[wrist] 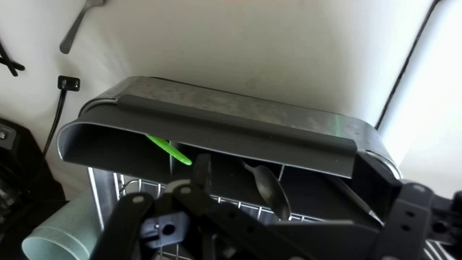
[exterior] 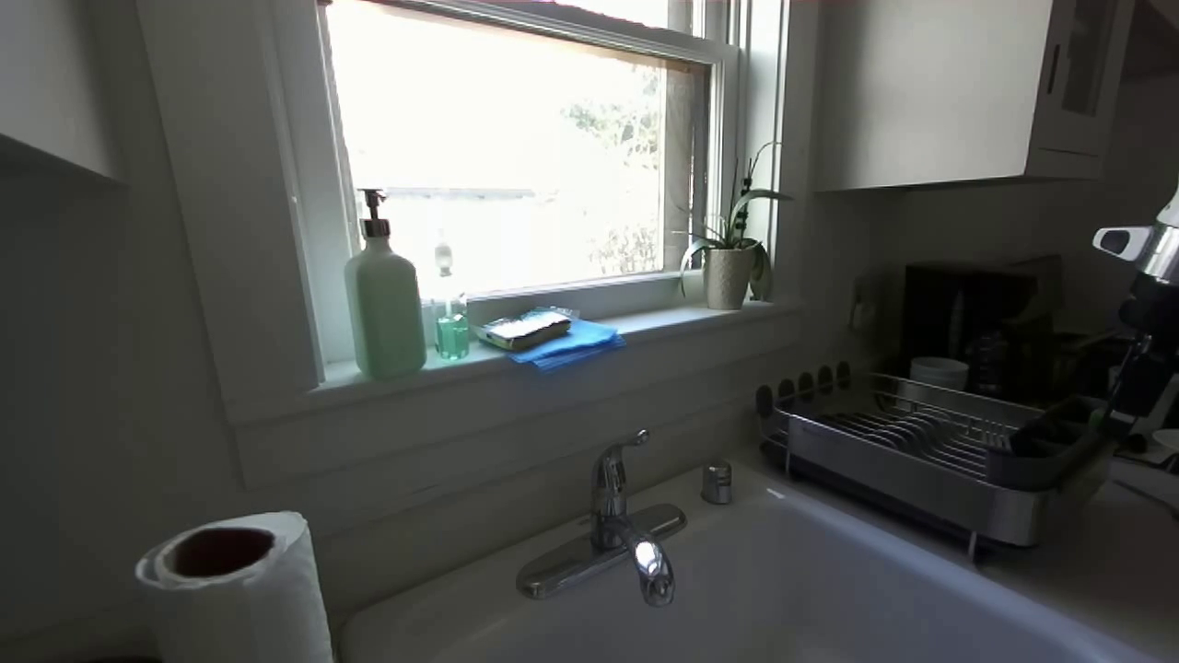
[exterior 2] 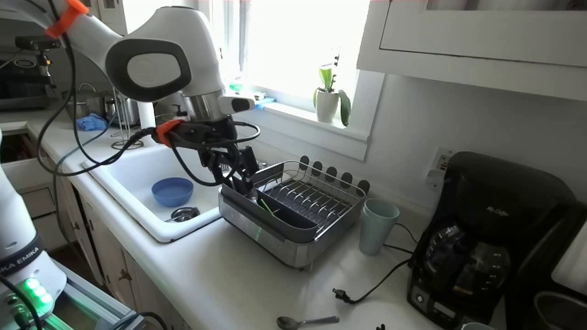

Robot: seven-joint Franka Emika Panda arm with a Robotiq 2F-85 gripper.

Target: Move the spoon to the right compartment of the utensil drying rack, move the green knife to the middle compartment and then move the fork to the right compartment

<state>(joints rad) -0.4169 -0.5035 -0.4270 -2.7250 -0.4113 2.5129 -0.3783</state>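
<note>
Claw (wrist: 288,169): jaws wide apart, nothing gripped, over the utensil holder (wrist: 231,133).
Spoon (wrist: 270,191): in the holder's middle compartment, tilted, bowl end up, seen between the jaws.
Green knife (wrist: 170,150): tilted across the line between left and middle compartments in the wrist view; compartment of its lower end cannot be told.
Metal utensil (wrist: 355,198): wrist view's right compartment; fork or not, unclear.
Utensil drying rack (exterior 2: 279,252): on the counter (exterior 2: 229,279), right of the sink (exterior 2: 176,230) in both exterior views.
Other spoon (exterior 2: 306,322): near side of the counter, left of the coffee maker (exterior 2: 500,197).
</note>
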